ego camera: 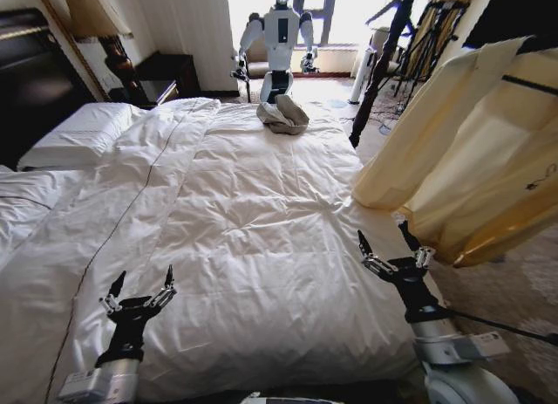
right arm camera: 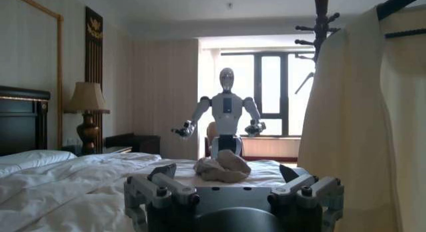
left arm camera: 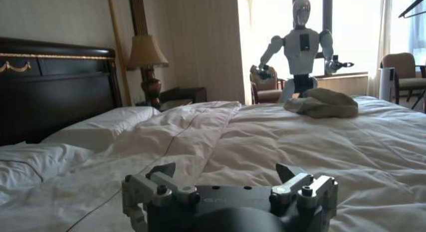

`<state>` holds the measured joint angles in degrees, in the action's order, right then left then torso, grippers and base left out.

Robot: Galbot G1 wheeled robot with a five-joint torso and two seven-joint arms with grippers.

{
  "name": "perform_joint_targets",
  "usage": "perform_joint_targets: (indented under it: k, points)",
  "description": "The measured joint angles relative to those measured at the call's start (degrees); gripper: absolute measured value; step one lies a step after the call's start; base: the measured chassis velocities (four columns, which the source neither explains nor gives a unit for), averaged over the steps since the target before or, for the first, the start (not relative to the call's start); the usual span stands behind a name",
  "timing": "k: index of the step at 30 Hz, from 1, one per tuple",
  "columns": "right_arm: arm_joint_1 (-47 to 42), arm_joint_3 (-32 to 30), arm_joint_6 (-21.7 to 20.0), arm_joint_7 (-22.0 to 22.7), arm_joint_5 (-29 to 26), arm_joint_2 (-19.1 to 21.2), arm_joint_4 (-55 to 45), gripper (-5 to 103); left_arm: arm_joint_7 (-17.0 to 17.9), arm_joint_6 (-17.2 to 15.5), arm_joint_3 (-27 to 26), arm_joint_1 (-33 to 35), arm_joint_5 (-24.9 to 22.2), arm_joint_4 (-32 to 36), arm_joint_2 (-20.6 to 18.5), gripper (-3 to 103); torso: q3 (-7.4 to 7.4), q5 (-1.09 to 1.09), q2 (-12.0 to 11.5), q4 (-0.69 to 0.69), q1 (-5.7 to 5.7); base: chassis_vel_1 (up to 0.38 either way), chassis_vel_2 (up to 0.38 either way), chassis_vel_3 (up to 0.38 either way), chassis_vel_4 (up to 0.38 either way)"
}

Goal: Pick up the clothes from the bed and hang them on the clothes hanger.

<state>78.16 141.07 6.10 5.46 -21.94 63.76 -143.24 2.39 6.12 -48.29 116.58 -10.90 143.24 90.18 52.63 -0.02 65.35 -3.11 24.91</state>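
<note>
At the lower left of the head view the left gripper (ego camera: 138, 299) hovers over the bed (ego camera: 261, 221), jaws spread wide and empty. At lower right the right gripper (ego camera: 392, 251) sits past the bed's edge, jaws likewise wide, holding nothing. Just above it, at right, the top (ego camera: 462, 168) hangs on the hanger (ego camera: 528, 85). A grey bundle (ego camera: 282, 116) lies at the far edge, top centre.

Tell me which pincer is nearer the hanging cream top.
Right. The right pincer hovers open at the bed's edge, just below the cream top on its clothes hanger. The left pincer, open, is across the bed.
</note>
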Motion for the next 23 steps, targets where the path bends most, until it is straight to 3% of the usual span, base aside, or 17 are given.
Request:
perform_joint_targets:
  k: [23]
  points:
    - [0.0, 0.0, 0.0, 0.0, 0.0, 0.0, 0.0, 100, 0.0, 0.0, 0.0, 0.0, 0.0, 0.0, 0.0, 100, 0.0, 0.0, 0.0, 0.0, 0.0, 0.0, 0.0, 0.0, 0.0]
